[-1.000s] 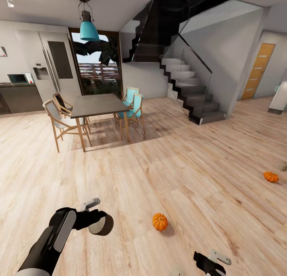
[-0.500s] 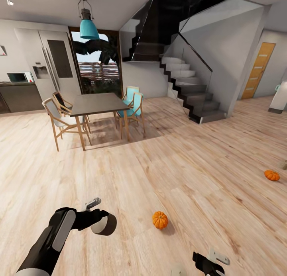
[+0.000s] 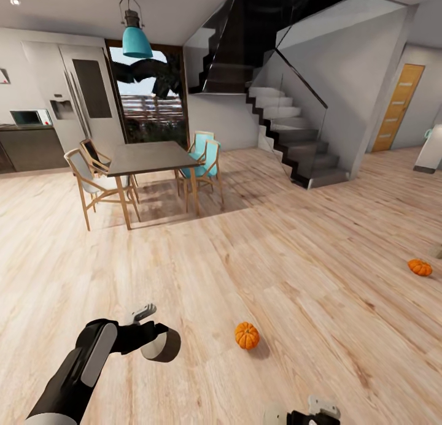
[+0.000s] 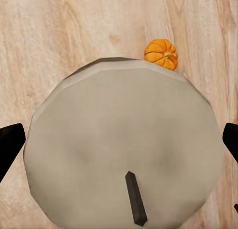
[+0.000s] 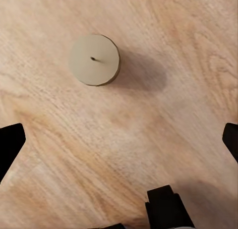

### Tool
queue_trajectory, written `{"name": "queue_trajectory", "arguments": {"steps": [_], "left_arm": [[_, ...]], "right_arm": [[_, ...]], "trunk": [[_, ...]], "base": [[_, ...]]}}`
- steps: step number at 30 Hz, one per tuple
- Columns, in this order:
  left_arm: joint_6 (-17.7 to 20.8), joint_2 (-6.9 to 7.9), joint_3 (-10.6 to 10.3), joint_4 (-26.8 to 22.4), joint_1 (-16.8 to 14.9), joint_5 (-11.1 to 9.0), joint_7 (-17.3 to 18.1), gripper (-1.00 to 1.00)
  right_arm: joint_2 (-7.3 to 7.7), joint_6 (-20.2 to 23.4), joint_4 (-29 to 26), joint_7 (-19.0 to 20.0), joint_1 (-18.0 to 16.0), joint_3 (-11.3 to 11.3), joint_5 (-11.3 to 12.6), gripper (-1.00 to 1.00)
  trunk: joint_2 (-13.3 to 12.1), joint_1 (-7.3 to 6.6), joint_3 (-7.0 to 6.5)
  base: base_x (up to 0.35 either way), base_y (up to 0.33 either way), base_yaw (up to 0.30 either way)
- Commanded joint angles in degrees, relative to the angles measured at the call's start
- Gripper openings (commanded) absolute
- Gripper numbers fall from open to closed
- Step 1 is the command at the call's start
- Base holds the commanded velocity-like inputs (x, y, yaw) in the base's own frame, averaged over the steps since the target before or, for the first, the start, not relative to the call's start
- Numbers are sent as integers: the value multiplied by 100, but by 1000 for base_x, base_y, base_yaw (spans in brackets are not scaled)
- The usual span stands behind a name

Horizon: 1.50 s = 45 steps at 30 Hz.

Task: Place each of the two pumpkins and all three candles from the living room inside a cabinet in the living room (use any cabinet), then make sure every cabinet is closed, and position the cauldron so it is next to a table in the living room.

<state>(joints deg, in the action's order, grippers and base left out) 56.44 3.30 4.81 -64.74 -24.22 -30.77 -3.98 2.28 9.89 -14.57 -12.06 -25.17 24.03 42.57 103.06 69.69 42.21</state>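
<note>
Wooden floor (image 3: 258, 271) stretches past a far dining table (image 3: 150, 158), with one pumpkin (image 3: 247, 335) near and another pumpkin (image 3: 420, 267) right. Left end effector (image 3: 156, 339) pinches a candle (image 4: 124, 144); right end effector (image 5: 119, 144) hangs spread near a second candle (image 5: 94, 59).

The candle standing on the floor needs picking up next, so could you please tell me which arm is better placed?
Probably the right. Its end effector is open, near the loose candle on the floor. The left end effector already holds another candle.
</note>
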Motion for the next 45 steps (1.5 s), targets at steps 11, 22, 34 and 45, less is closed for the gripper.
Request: {"name": "queue_trajectory", "arguments": {"steps": [11,22,34,45], "left_arm": [[24,-34,-23,-12,-4,-60,-41,-100],[24,-41,-23,-12,-4,-60,-41,-100],[24,-46,-23,-5,-4,-60,-41,-100],[19,-49,-23,-4,-3,-62,-41,-100]], "right_arm": [[-80,-278,-18,-35,-6,185,15,100],[-95,-333,-21,419,-6,376,-69,100],[-98,-442,-19,462,-6,411,-88,100],[-96,-549,-14,459,-6,418,-91,100]], "trunk": [[445,242,203],[886,483,401],[1368,747,616],[1809,988,814]], "base": [[0,0,0],[0,0,0],[0,0,0],[0,0,0]]}}
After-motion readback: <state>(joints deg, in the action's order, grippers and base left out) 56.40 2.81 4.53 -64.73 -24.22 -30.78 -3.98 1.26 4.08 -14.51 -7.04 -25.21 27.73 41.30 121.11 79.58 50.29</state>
